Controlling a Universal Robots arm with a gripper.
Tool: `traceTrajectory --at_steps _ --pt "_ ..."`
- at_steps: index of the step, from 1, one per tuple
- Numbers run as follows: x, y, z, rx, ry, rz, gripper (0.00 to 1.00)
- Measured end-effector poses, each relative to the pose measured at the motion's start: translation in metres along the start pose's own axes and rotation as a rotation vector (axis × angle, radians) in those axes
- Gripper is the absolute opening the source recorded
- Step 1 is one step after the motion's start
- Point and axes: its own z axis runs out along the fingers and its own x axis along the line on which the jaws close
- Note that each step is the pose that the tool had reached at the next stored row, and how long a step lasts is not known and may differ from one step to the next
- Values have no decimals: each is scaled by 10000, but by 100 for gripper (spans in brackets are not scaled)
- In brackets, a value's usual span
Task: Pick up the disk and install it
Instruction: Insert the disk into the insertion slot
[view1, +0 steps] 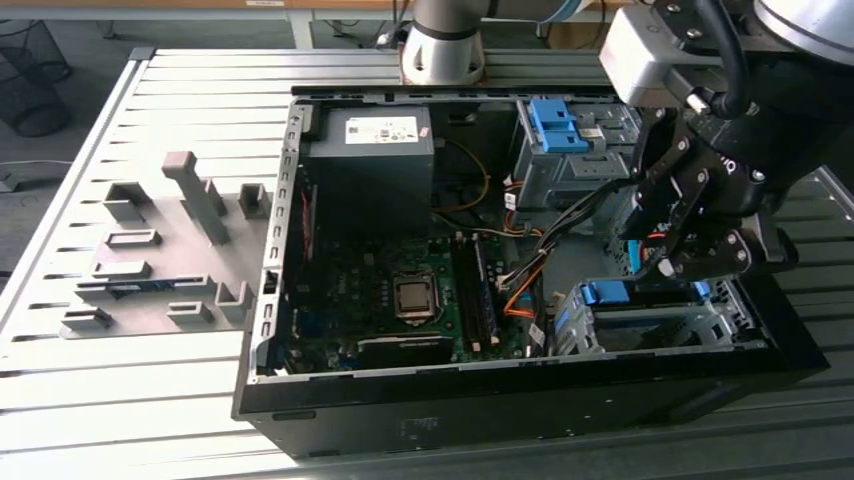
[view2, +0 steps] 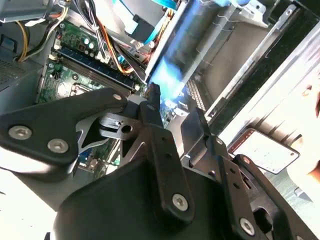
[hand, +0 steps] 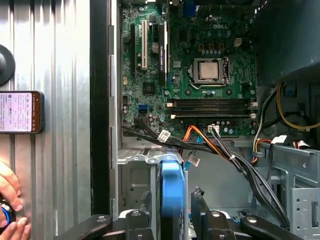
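Your pincer (hand: 168, 207) straddles the disk (hand: 172, 180), standing edge-up with its blue rail showing, at the drive cage (view1: 654, 335) of the open computer case (view1: 467, 420); grip cannot be told, and seating looks unfinished.

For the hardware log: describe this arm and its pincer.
The arm is a silver-grey tube with a black joint band. A light grey box sits at its wrist, a thick black cable running past it. The pincer is matte black: jointed link bars bolted with silver screw heads.
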Motion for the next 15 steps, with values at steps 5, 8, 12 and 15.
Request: traceTrajectory --at_steps 5,8,12,15 --pt "1 -2 91 0 -3 0 44" --pt "1 -3 145 -1 -1 1 36" --pt "1 -9 217 0 -2 -3 19" --pt "2 -12 273 0 -3 -3 13"
